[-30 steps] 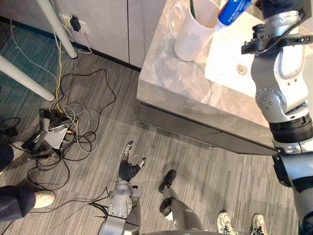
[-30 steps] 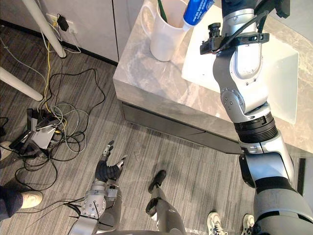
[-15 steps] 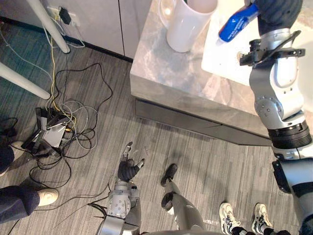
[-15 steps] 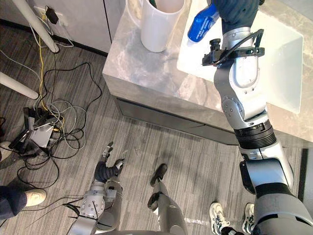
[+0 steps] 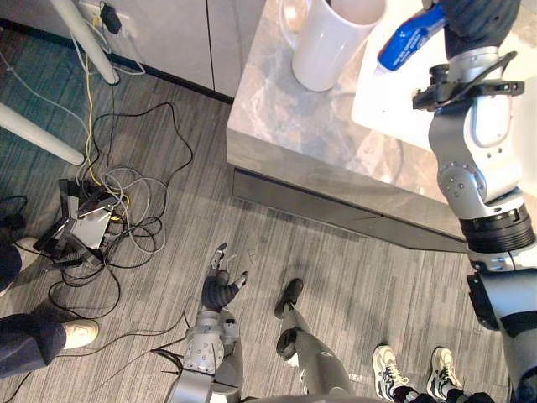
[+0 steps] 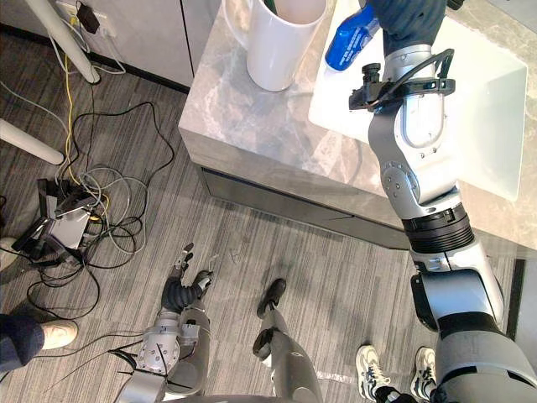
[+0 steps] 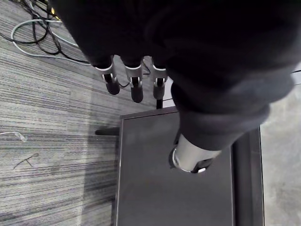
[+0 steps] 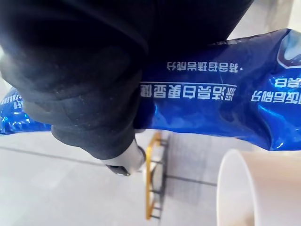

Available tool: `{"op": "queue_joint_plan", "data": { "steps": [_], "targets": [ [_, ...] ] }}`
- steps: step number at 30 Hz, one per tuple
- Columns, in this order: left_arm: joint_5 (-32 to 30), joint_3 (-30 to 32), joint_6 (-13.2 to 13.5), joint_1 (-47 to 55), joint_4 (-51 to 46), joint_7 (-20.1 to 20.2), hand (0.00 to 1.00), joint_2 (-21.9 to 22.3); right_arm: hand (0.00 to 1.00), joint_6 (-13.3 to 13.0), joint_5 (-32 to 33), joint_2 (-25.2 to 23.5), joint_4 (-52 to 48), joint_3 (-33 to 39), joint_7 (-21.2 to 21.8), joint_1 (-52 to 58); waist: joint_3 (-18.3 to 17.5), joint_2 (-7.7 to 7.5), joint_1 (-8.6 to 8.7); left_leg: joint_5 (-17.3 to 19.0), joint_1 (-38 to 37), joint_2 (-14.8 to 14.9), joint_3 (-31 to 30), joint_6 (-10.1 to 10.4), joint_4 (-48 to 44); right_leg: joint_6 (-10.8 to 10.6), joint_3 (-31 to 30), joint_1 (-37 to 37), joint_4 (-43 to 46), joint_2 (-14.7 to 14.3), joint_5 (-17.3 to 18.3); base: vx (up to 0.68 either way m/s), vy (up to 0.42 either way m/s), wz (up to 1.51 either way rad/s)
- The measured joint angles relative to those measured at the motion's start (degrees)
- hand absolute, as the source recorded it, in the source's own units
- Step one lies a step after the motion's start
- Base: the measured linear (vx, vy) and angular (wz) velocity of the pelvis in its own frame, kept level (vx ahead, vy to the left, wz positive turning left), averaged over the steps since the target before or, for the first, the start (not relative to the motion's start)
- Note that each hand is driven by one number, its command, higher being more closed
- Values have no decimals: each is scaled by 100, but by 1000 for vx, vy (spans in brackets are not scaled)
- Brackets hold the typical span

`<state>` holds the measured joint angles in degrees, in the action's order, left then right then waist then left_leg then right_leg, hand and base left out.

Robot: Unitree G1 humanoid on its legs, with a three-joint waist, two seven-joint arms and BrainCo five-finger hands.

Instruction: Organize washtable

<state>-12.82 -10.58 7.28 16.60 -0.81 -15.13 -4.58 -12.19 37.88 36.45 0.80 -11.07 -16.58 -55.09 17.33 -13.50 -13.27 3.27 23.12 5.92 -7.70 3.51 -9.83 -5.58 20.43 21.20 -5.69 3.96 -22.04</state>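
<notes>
Above grey marble washtable: right hand clasps blue toothpaste tube, just beside tall white ceramic mug. Step: tube transfer to mug. Next move likely: upend tube over mug mouth. Left hand slack, fingers relaxed, near grey plank floor.

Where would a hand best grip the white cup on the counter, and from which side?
By its handle, which sticks out to the robot's left: come from that side. The cup stands upright with something green inside, so a grip over the rim looks poorer. The right hand is shut on the blue tube; the left hand hangs open.
</notes>
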Motion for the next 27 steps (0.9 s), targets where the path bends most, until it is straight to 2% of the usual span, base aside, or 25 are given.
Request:
{"op": "queue_joint_plan", "data": {
  "steps": [8,10,14,15,17,20,23,27],
  "targets": [
    [90,-1,-48,-2,-148,29,0,14,100,18,-1,39,-286,750,8,89,-8,12,60,50,-331,23,120,-29,-5,-5,-61,-276,-1,-12,10,31,59,-7],
    [90,4,-52,-2,-149,118,0,-44,100,11,-3,187,-416,834,40,83,-66,-33,53,63,-401,1,163,-12,2,171,-10,-371,1,7,276,37,49,5],
    [108,-1,-55,18,-151,158,0,-27,100,13,7,250,-298,758,58,-157,-288,-158,-14,177,-363,-46,164,182,-130,199,-11,-432,2,28,913,89,-33,4],
    [116,-7,-55,22,-150,174,0,-5,100,14,32,251,-140,677,51,-380,-327,-150,-14,224,-364,-44,166,249,-216,316,-6,-464,2,15,1071,59,-61,-8],
    [199,-38,-55,35,-148,235,0,23,100,14,53,250,-31,637,42,-559,-430,-97,-13,283,-366,14,162,318,-284,271,-1,-489,1,-72,1138,38,-37,-11],
    [334,-94,-53,38,-148,258,0,21,100,13,97,249,2,545,16,-693,-654,-99,-17,379,-356,120,142,379,-387,213,34,-522,0,-142,1276,30,8,-2],
    [421,-103,-52,53,-148,259,0,-7,100,-4,97,221,6,286,28,-935,-792,-109,-21,510,-304,169,42,407,-566,252,150,-601,0,-198,1332,61,66,11],
    [551,-110,-55,106,-148,258,0,-6,100,-3,96,22,66,152,14,-1138,-857,-148,-145,638,-189,212,-28,413,-748,296,207,-600,2,-258,1290,56,75,6]
  ]
}}
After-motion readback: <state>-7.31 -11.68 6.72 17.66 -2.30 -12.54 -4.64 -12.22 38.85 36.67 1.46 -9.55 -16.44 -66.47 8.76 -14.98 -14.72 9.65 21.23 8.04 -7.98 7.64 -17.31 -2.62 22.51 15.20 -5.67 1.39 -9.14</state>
